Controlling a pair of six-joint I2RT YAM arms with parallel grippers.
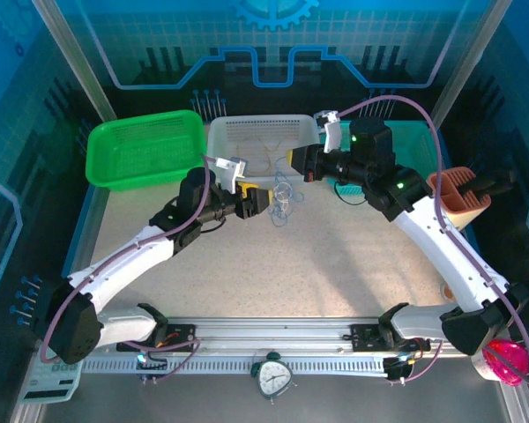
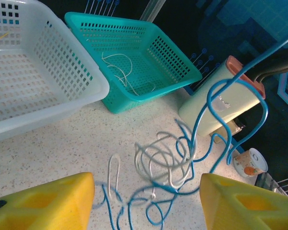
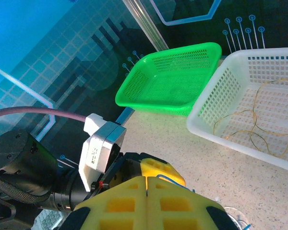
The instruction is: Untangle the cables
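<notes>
My left gripper (image 1: 263,201) hangs with its jaws apart beside the cables (image 1: 285,196), a small tangle hanging in the air just in front of the white basket (image 1: 219,145). My right gripper (image 1: 293,163) sits above the tangle. From my left wrist, the whitish loops (image 2: 158,160) hang untouched between my parted jaws, while the blue cord (image 2: 216,96) climbs out of frame. That cord threads through the loops, so I judge a higher pull could cinch the knot or drag everything up, and closing my left jaws here could catch both colours. The teal basket (image 2: 153,91) holds a whitish cord (image 2: 120,67). From my right wrist, those jaws are clenched, I judge on the blue cord. A tan cord (image 3: 259,120) lies in the white basket, and I see nothing in the green basket (image 3: 168,79).
</notes>
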